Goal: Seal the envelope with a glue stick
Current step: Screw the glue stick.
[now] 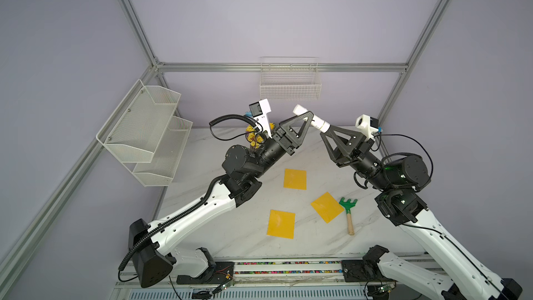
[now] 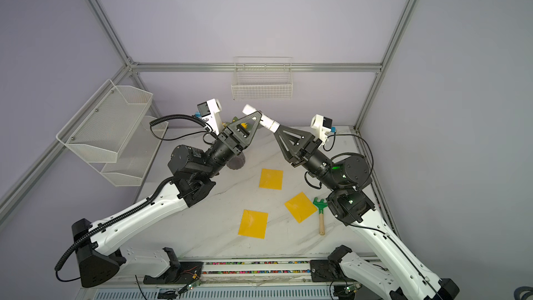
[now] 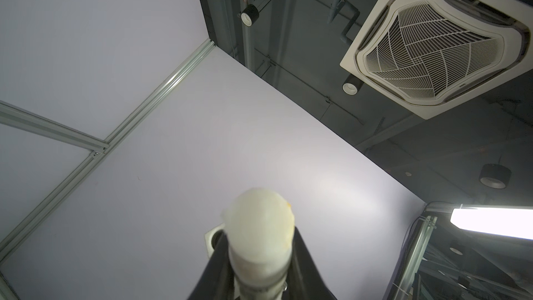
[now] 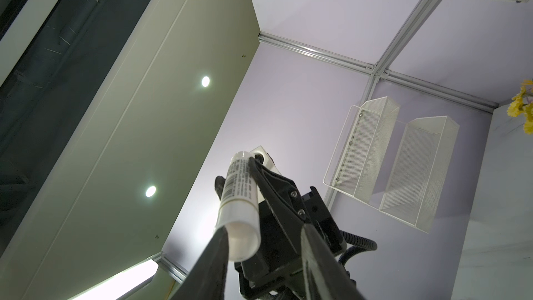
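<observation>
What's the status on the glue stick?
Left gripper shut on glue stick, midair. Right gripper open at its end. Three envelopes on table; rake beside one.

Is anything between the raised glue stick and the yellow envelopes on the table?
Nothing visible. The glue stick, gripped by the left end effector, is high over the table; the envelopes lie uncovered on it, a rake beside one.

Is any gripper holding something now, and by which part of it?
The left gripper holds the small white plastic glue stick in the air by its printed middle part. The right gripper stands open around one end, not clamped.
</observation>
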You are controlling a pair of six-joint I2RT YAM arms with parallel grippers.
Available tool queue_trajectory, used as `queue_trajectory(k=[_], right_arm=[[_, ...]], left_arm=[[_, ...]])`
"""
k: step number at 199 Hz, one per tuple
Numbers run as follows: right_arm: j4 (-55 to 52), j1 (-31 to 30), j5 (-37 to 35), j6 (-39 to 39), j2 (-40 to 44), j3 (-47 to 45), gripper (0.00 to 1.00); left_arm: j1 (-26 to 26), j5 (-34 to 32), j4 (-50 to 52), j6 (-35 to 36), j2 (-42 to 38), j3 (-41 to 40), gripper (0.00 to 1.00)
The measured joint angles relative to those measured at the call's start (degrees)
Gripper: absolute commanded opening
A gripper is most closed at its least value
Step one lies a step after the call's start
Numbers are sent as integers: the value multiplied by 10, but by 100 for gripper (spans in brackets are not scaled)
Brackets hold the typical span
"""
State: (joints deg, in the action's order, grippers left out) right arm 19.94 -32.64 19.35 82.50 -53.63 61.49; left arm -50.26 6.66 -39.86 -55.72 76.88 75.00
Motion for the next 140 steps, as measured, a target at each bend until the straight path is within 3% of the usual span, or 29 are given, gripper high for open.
queue_trajectory(k=[60,106,140], right_arm=[[42,0,16,24,-32,1,44],[46,0,19,18,-22,1,20],[42,0,28,-2,-27,9,20]], left_arm=[[2,-15,-3,7,-9,-13,0],[3,-15,2,13,-16,-17,0],[3,-10,3,13,-16,-17,0]])
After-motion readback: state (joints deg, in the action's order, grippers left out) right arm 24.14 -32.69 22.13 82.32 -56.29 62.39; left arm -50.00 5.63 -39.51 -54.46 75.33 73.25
